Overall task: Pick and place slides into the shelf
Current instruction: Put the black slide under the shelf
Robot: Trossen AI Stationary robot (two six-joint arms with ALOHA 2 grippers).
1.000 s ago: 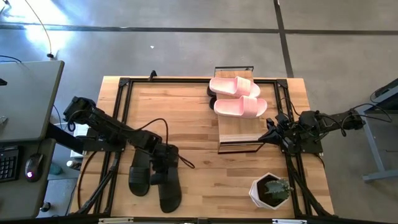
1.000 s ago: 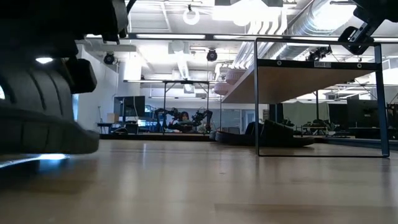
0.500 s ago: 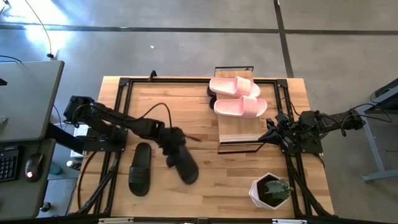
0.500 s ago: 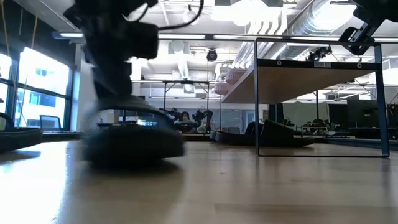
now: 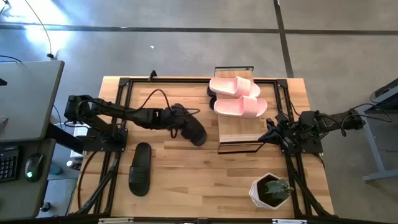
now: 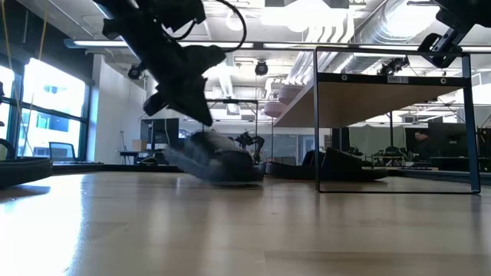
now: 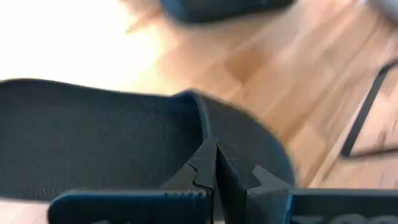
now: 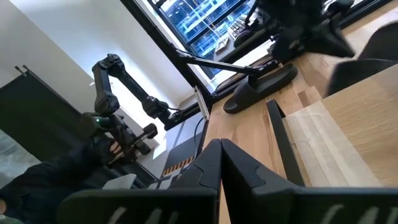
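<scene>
One black slide (image 5: 191,129) was blurred in low view, long axis slanting toward shelf (image 5: 239,130); left gripper (image 5: 175,118) clenched on it. Right gripper (image 5: 272,130) jaws pressed together, empty.

Two dark, slender jointed arms trail looping black cables, each tipped with notched black fingers (image 7: 200,167).
</scene>
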